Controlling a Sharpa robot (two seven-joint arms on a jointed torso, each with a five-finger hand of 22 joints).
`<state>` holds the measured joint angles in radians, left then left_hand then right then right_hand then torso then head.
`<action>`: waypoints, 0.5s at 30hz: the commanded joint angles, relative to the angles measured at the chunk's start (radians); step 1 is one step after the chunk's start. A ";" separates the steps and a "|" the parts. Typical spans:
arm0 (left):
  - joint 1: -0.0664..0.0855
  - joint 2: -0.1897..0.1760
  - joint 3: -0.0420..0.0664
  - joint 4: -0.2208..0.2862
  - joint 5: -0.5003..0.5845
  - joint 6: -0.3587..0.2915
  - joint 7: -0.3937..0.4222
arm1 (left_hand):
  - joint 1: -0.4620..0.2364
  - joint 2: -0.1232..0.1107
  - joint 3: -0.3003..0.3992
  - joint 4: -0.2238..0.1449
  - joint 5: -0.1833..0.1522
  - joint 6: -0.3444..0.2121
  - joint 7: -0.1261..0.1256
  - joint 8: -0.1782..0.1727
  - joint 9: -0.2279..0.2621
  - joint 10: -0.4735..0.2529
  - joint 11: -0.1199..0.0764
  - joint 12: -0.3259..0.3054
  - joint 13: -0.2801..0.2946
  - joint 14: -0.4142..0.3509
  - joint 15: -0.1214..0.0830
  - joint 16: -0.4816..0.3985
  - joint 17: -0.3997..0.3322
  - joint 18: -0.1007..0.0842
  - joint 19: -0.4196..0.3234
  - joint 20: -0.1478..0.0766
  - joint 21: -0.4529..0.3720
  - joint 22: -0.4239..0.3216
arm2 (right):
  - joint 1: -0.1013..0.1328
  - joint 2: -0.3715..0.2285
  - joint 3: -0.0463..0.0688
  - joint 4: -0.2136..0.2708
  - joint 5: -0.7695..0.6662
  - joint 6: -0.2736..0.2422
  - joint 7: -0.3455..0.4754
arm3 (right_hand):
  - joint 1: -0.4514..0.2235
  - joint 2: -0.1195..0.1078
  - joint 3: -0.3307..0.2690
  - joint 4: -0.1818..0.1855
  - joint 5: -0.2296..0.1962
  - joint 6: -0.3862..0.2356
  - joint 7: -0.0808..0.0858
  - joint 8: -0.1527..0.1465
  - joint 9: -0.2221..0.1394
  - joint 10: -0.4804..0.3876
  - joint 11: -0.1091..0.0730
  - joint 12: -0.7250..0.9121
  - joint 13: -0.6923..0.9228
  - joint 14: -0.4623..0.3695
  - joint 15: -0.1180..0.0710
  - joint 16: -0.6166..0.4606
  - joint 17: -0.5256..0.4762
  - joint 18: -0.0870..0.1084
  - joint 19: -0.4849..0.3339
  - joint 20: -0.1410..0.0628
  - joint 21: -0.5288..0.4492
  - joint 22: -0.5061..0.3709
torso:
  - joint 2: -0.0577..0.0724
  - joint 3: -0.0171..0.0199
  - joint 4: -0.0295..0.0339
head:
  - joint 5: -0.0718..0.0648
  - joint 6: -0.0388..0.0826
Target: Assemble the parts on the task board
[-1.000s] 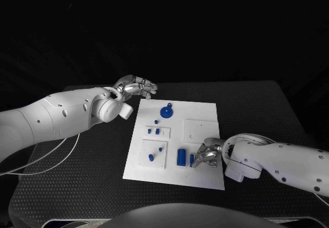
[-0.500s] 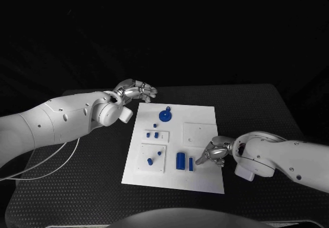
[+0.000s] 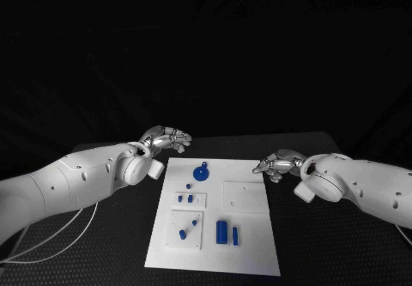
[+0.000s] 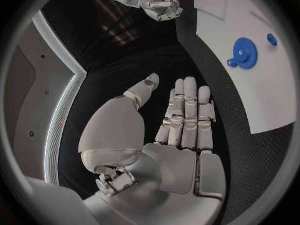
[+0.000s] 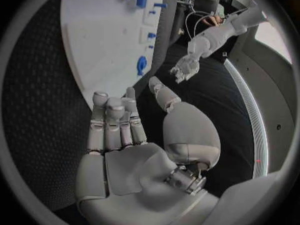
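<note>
Both hands, left hand (image 3: pixel 168 139) and right hand (image 3: pixel 279 163), hovered with fingers apart and holding nothing, flanking the far end of the task board (image 3: pixel 249 250), where a blue gear (image 3: pixel 201 173) lay.

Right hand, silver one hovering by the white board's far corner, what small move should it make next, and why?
Probably keep drawing the right hand away from the white task board and leave the two upright blue blocks alone. It holds nothing, its fingers are apart in its wrist view, and it hangs beside the board's far right corner, apart from every part.
</note>
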<state>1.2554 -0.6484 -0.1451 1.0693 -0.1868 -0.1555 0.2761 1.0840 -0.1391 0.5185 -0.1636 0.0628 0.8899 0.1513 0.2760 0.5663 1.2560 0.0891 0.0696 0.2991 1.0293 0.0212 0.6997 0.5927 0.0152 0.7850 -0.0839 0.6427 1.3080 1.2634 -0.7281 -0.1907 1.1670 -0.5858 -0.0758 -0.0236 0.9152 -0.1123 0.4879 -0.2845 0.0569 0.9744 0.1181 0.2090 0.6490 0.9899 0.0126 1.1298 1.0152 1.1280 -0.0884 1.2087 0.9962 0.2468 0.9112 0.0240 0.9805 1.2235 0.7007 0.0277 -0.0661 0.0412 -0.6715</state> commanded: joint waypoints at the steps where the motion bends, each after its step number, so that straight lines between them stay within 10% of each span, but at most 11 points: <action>1: 0.001 0.018 0.002 -0.041 0.068 -0.047 0.045 | -0.002 0.010 0.005 0.000 0.002 0.007 -0.006 0.005 0.000 -0.014 0.005 -0.003 -0.005 -0.028 0.017 -0.045 -0.019 0.022 -0.012 0.018 -0.012 0.018 | -0.013 0.049 0.034 -0.148 0.176 -0.036 0.191 | 0.018 0.005 0.015 0.000 0.019 -0.013 0.016 -0.010 -0.001 -0.051 0.014 -0.070 -0.053 -0.063 0.017 -0.079 -0.043 -0.013 -0.067 0.028 -0.062 -0.024 | -0.016 -0.0059 0.0020 | -0.013 0.059; 6: 0.001 0.050 0.003 -0.104 0.092 -0.045 0.051 | -0.019 0.009 0.002 0.000 -0.006 -0.032 -0.012 -0.017 -0.016 -0.102 0.011 -0.007 -0.039 -0.101 0.056 -0.161 -0.056 0.023 -0.079 0.059 -0.068 0.003 | -0.050 0.115 0.080 -0.272 0.248 -0.022 0.232 | 0.026 0.012 0.026 -0.002 0.038 -0.047 0.040 -0.014 0.004 -0.124 0.049 -0.260 -0.244 -0.161 0.083 -0.290 -0.167 -0.041 -0.198 0.085 -0.216 -0.095 | -0.034 -0.0112 0.0054 | -0.014 0.119; 11: 0.001 0.060 0.005 -0.144 0.129 -0.027 0.055 | -0.054 -0.015 -0.006 0.016 -0.010 -0.081 -0.019 -0.042 -0.035 -0.219 0.016 -0.006 -0.094 -0.233 0.092 -0.278 -0.091 0.009 -0.159 0.096 -0.160 -0.042 | -0.091 0.184 0.151 -0.346 0.317 -0.002 0.267 | 0.026 0.031 0.054 -0.001 0.063 -0.108 0.052 -0.041 -0.016 -0.208 0.141 -0.555 -0.515 -0.336 0.221 -0.594 -0.340 -0.097 -0.415 0.142 -0.396 -0.178 | -0.051 -0.0120 0.0000 | -0.001 0.151; 15: 0.001 0.069 0.006 -0.167 0.136 -0.015 0.061 | -0.083 -0.047 -0.004 0.046 -0.012 -0.122 -0.031 -0.058 -0.044 -0.284 0.007 -0.007 -0.131 -0.314 0.110 -0.343 -0.118 -0.006 -0.204 0.117 -0.228 -0.079 | -0.108 0.209 0.179 -0.361 0.335 0.005 0.286 | 0.034 0.046 0.036 -0.009 0.056 -0.126 0.042 -0.039 -0.059 -0.114 0.131 -0.749 -0.756 -0.328 0.239 -0.775 -0.476 -0.083 -0.437 0.179 -0.505 -0.268 | -0.062 -0.0092 -0.0062 | 0.008 0.164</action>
<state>1.2555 -0.5865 -0.1409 0.9052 -0.0924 -0.1826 0.3095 1.0065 -0.1851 0.5141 -0.1200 0.0572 0.7715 0.1193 0.2204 0.5232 0.9767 0.0967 0.0649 0.1709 0.7212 0.1298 0.3613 0.4767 0.0217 0.5847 0.0324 0.4187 1.2310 1.1611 -0.5163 -0.0116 0.8125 -0.3139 -0.0928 0.1999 0.9440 -0.0695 0.5263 -0.2904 0.1163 0.8539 0.1575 0.1701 0.5940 0.8678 0.1441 0.3941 0.2773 0.7988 0.1466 0.4462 0.5306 0.1542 0.4695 0.1972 0.4815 0.9620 0.6513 0.0164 -0.0665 0.0429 -0.5169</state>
